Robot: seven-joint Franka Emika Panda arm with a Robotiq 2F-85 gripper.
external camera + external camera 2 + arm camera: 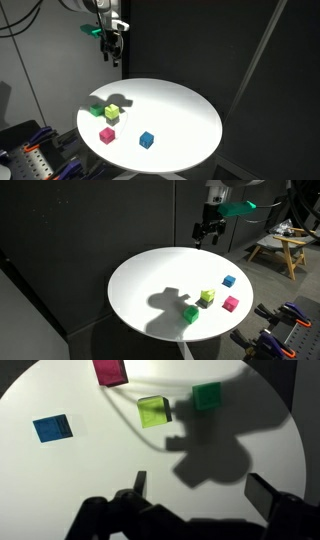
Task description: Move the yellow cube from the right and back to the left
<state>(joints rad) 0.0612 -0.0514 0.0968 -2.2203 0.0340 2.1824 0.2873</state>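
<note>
While the jaws hang released and empty, high over the 11 o'clock rim of the round white tabletop (175, 105) in an exterior view, the small yellow-green cube (113, 112) sits toward 9 o'clock on it, with a bright green cube (98, 109) just beside it at 9, a pink cube (107, 134) at 8 and a blue cube (147, 139) at 6. In an exterior view, the pink cube (207, 297) lies near the tabletop's (150, 280) 4 o'clock edge. In the wrist view, the yellow-green cube (153, 410) lies at 11 o'clock from the spread jaws, well apart.
</note>
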